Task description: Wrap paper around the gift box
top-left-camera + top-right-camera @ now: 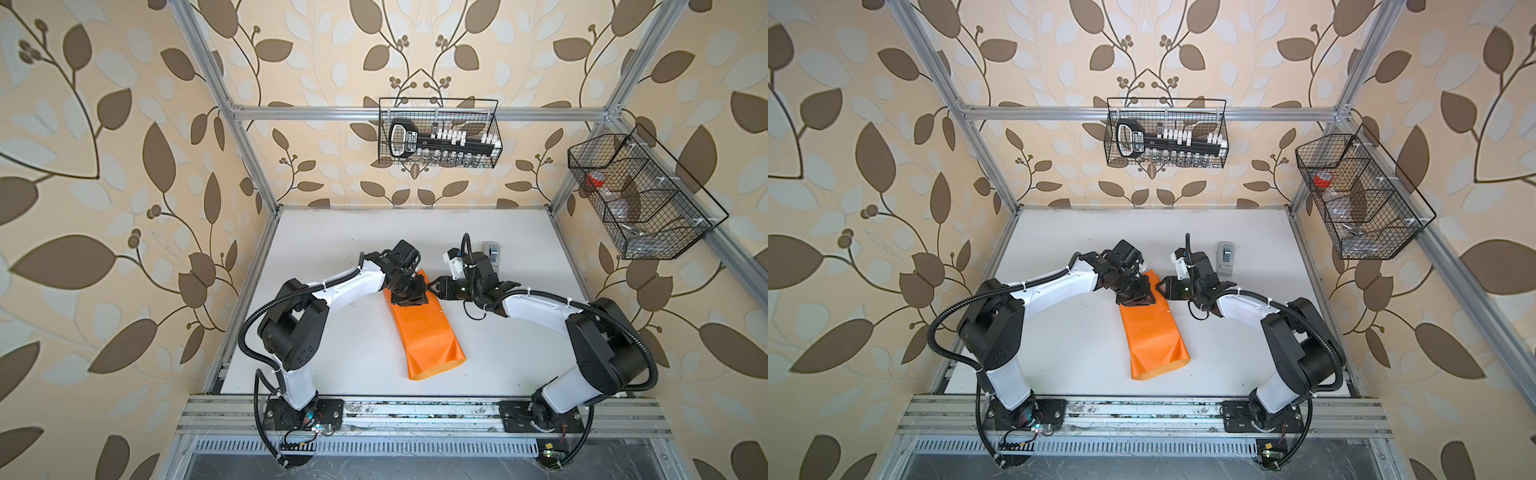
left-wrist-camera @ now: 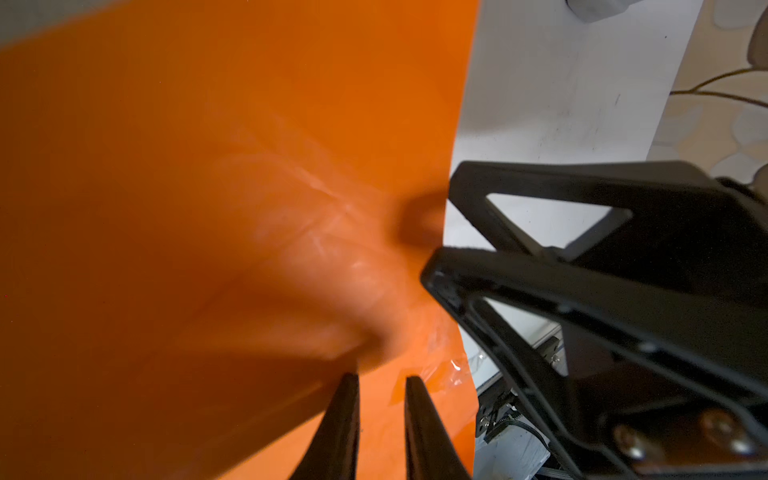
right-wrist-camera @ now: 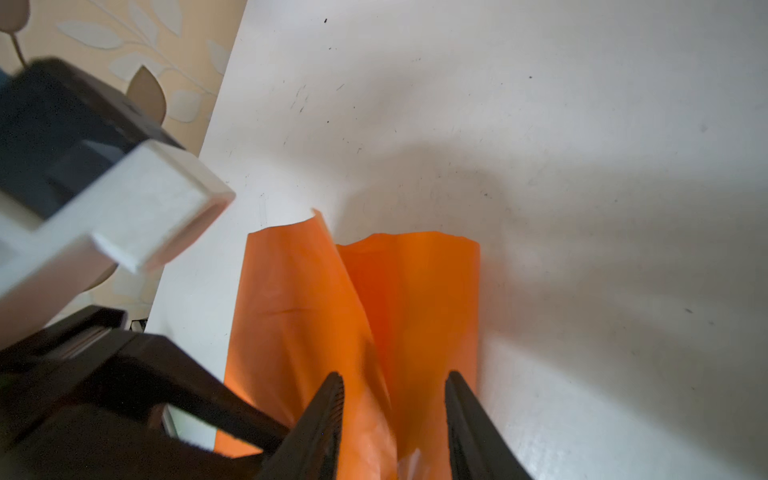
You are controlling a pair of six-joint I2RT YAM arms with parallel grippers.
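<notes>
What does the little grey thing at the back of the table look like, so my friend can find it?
Start at the white table with two robot arms. Behind the right arm, towards the back wall, stands a small grey-white boxy tape dispenser with a dark middle. Unlike the long bright orange wrapping paper in front, it is pale, tiny and untouched.

Plain bright orange across the paper point(image 1: 424, 332), unpatterned, with pale glossy streaks. White on the desk point(image 1: 332, 249), flecked with small dark scuffs. Beige wallpaper point(image 1: 104, 166) with brown and pale grey leaves on thin brown stems. White shells and black joints on the left arm point(image 1: 349, 284) and right arm point(image 1: 536, 303). Black wire for the back basket point(image 1: 496, 124) and side basket point(image 1: 665, 245), a red item point(image 1: 596, 180) in the latter. Grey-white tape dispenser point(image 1: 1225, 257).
</notes>
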